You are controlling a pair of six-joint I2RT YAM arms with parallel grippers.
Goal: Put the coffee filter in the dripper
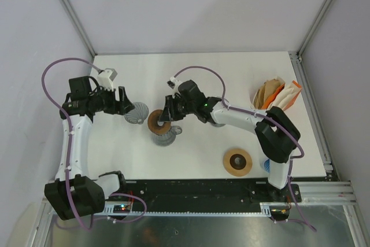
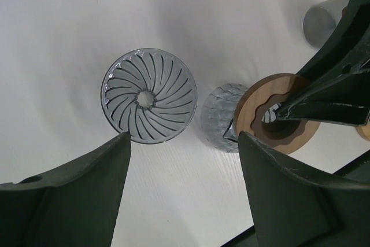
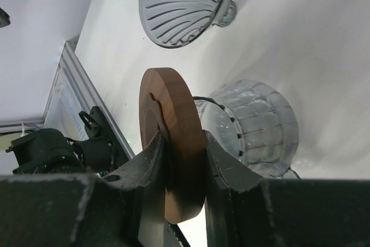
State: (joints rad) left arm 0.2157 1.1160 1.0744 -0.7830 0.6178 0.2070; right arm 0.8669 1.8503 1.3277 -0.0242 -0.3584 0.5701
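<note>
The clear ribbed glass dripper (image 1: 136, 113) stands on the white table, also in the left wrist view (image 2: 149, 95) and the right wrist view (image 3: 182, 4). My left gripper (image 1: 124, 108) is open and empty just left of it (image 2: 184, 160). My right gripper (image 1: 167, 111) is shut on a wooden ring (image 1: 156, 121) and holds it on edge above a faceted glass cup (image 1: 165, 137). The ring (image 3: 173, 143) sits between my fingers, with the cup (image 3: 254, 125) behind it. Paper coffee filters (image 1: 276, 93) stand in a stack at the far right.
A second wooden ring (image 1: 237, 161) lies near the front edge. A blue object (image 1: 265, 165) shows beside the right arm's base. A grey glass object (image 2: 321, 21) stands beyond the right gripper. Metal frame rails run along the table's right and front edges.
</note>
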